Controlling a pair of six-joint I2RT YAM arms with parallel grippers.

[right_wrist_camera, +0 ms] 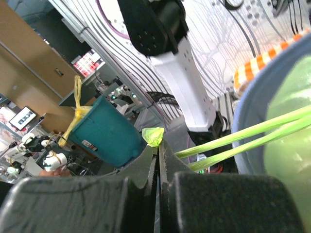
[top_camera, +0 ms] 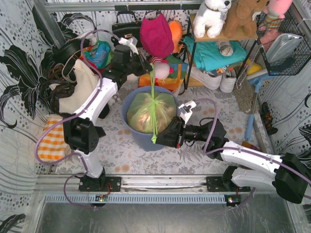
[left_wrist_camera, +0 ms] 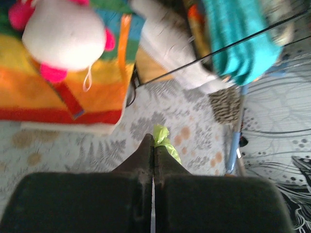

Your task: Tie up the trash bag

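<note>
Right gripper (right_wrist_camera: 156,149), left gripper (left_wrist_camera: 152,145): each clamps one tail of trash bag (top_camera: 144,114), stretched opposite ways, evidently to tighten the knot; bag sits in bin (top_camera: 140,141)

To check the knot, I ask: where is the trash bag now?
The trash bag sits in the blue-grey bin, central in the top view, between the left gripper beyond it and the right gripper on its near side.

Overhead and close wrist views share trash bag (top_camera: 145,112).
</note>
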